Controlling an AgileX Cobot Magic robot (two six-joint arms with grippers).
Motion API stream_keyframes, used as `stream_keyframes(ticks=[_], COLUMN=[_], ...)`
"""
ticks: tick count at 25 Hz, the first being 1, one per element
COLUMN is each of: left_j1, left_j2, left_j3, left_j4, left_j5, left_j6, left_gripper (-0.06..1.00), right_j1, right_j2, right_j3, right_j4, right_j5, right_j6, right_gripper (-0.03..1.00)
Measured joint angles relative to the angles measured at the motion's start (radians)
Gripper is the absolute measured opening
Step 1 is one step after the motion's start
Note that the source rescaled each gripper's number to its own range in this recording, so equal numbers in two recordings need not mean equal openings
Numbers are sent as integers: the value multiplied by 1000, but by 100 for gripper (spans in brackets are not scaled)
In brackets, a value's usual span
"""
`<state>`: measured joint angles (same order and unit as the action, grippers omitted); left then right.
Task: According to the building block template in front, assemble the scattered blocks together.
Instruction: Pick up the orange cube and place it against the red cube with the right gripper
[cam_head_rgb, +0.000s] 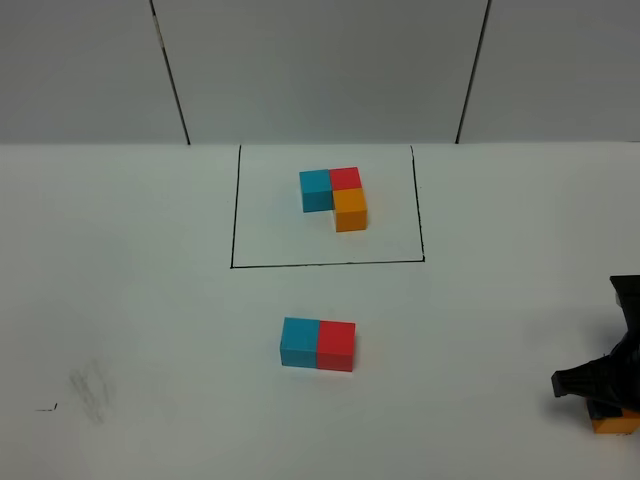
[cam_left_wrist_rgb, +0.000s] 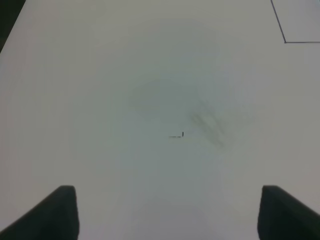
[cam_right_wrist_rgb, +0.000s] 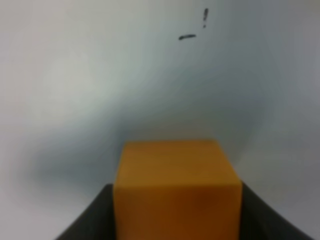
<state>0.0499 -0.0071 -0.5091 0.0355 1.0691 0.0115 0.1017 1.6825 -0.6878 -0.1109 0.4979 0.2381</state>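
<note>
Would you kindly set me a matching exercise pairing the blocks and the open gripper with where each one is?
1 loose matte orange cube
2 loose matte blue cube
3 L-shaped three-cube template
4 left gripper

A inside the black drawn rectangle
B open above the white table
C gripped by the right gripper
D touching the loose red cube

Pairs: 1-C, 2-D, 3-A, 4-B.

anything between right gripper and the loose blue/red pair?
No. The exterior high view shows only bare table between the right gripper, shut on the orange cube, and the blue-red pair.

White table (cam_head_rgb: 120, 300) — grey smudge (cam_head_rgb: 92, 385), black mark (cam_head_rgb: 45, 407).
</note>
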Motion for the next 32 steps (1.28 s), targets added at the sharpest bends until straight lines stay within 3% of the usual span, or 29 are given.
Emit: stream_keyframes(ticks=[13,20,27,32], left_j1=[0,0,0,0], left_j2=[0,0,0,0], left_j3=[0,0,0,0], left_j4=[0,0,0,0], left_j5=[0,0,0,0], left_j6=[-1,-1,-1,-1], left_gripper=[84,84,84,84], right_j1=[0,6,116,197], right_j2=[-34,-149,-211,-211], right_j3=[0,0,-9,-47], right_j4=[4,73,152,184], right_j5=[-10,123,231,241], right_j6=[1,-9,1,54], right_gripper=[0,0,0,0])
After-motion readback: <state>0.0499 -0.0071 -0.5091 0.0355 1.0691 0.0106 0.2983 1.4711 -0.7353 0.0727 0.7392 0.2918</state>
